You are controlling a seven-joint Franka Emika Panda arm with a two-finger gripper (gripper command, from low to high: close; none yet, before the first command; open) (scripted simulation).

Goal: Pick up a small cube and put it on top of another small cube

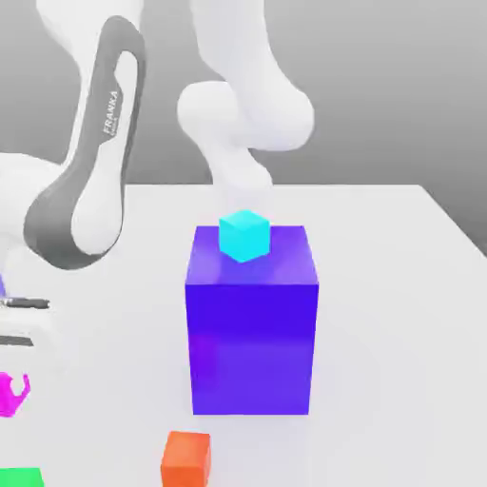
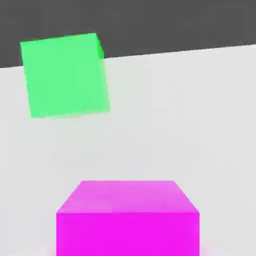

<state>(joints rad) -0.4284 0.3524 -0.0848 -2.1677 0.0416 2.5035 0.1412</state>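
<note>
Magenta marks the gripper; in the hand view it sits close under the camera above the white surface (image 2: 190, 125), one flat face turned toward the lens. In the exterior view the gripper is at the near left edge, partly hidden, at the end of the bent arm; whether the end effector is released or clenched I cannot tell. A green cube (image 2: 65, 75) lies beyond it in the hand view; the exterior view adds the cyan cube (image 1: 244, 235) atop the blue-violet block (image 1: 252, 328) and an orange cube (image 1: 185, 459) nearby.
</note>
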